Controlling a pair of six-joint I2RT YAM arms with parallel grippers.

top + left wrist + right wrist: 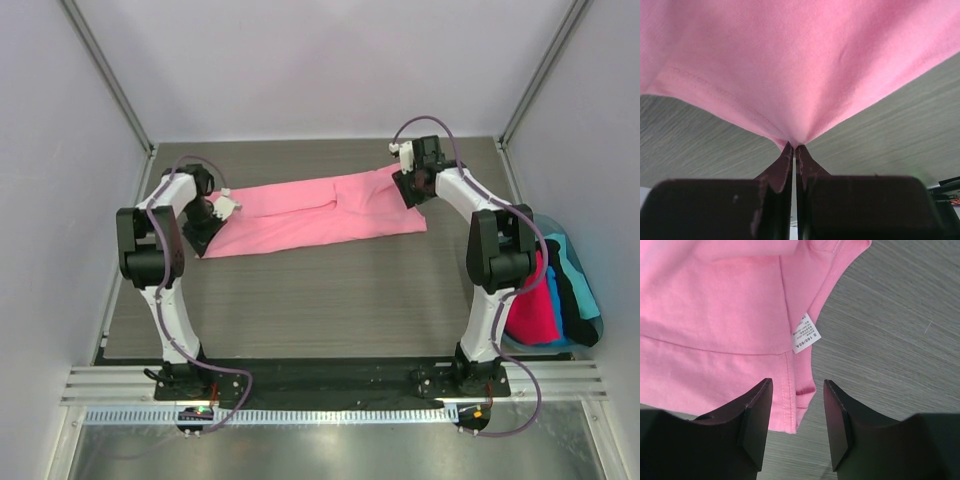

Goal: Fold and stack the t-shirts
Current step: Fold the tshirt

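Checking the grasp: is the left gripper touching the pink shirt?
Touching. The left wrist view shows the left gripper shut, its fingertips pinching the pink shirt.

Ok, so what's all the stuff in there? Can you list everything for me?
light pink t-shirt: one, light pink, spread long across the far part of the table
white tag: one, white with small print, at the t-shirt's edge by the right tool
heap of shirts: one heap, hot pink, black and teal, beside the table's right edge
table: one, dark grey wood grain, under the t-shirt
arms: two, white and black, bolted at the near edge
left tool: one, black, shut on the t-shirt's left end
right tool: one, black, open over the t-shirt's right end
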